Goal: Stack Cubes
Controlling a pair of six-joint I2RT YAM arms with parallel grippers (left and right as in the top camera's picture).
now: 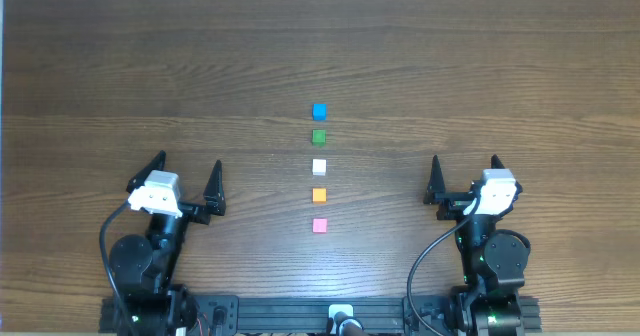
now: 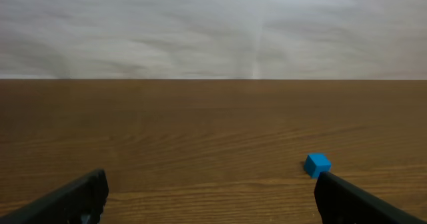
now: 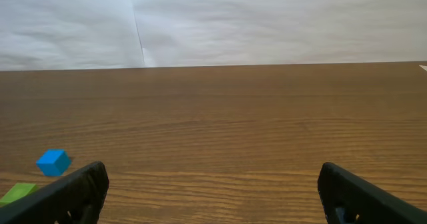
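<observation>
Wooden table (image 1: 150, 56) carries five cubes (image 1: 319, 166) in a row; left jaws and right jaws gape.

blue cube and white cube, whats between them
The green cube sits between the blue cube and the white cube, apart from both, in the top view.

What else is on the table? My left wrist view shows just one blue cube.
Observer: Five cubes lie in one line between the arms. From far to near: blue cube, green cube, white cube, orange cube, pink cube.
Operator: Any stacked yet?
Observer: None. Each sits alone on the table, with gaps between them.
Operator: And the other side?
Observer: The right gripper is open and holds nothing, off to the right of the line.
</observation>
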